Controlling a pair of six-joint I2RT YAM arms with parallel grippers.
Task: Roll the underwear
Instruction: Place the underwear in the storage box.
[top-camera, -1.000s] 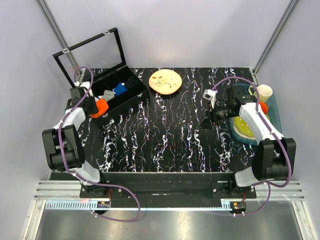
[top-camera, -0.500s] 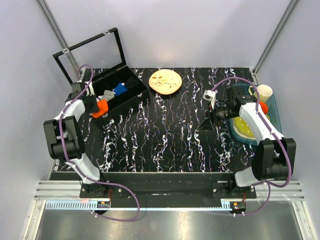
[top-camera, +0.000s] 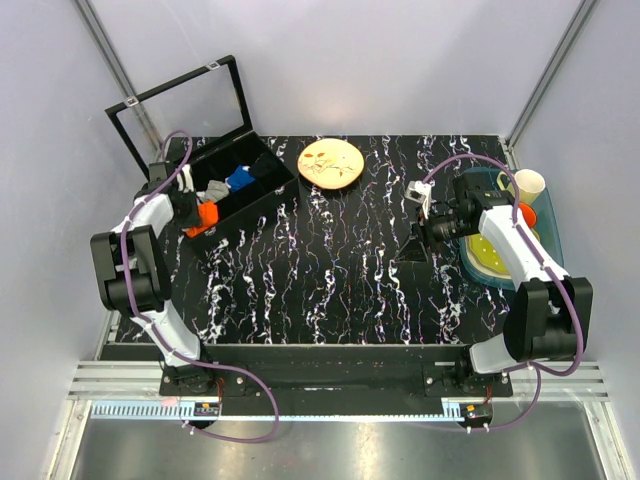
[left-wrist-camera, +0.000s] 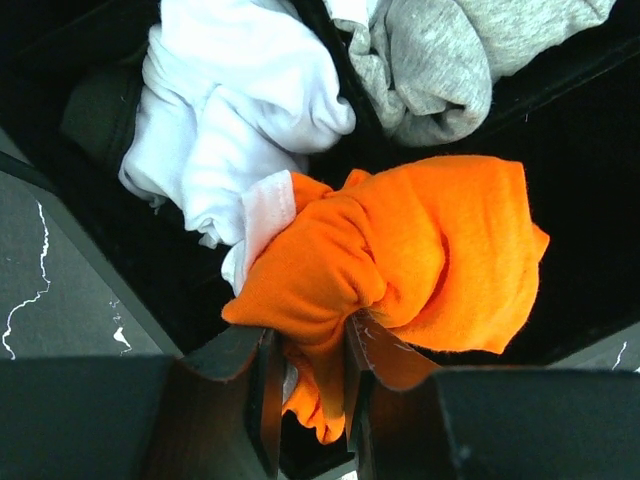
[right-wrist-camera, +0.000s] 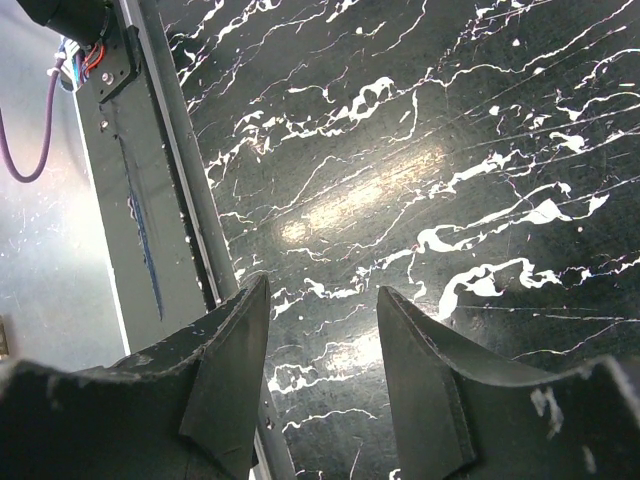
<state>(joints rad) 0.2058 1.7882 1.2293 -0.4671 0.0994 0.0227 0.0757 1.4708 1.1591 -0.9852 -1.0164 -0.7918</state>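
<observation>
The underwear (left-wrist-camera: 420, 250) is a bunched bright orange garment with a white edge, lying in the near end of the black box (top-camera: 262, 192). It also shows in the top view (top-camera: 206, 214). My left gripper (left-wrist-camera: 310, 335) is shut on a fold of the underwear, right over the box. In the top view the left gripper (top-camera: 190, 212) sits at the box's near-left end. My right gripper (right-wrist-camera: 322, 320) is open and empty above bare tabletop; in the top view it (top-camera: 418, 245) hovers at the right of the table.
A white rolled garment (left-wrist-camera: 235, 110) and a grey one (left-wrist-camera: 440, 60) lie in the box beside the underwear; a blue one (top-camera: 239, 179) lies farther along. The box lid (top-camera: 180, 110) stands open. A patterned plate (top-camera: 330, 163) sits at the back. A tray (top-camera: 552, 250) with an orange cup (top-camera: 526, 214) stands right.
My left gripper has shifted slightly down and right along the box's near end, with the orange underwear in it. The right arm has barely moved.
</observation>
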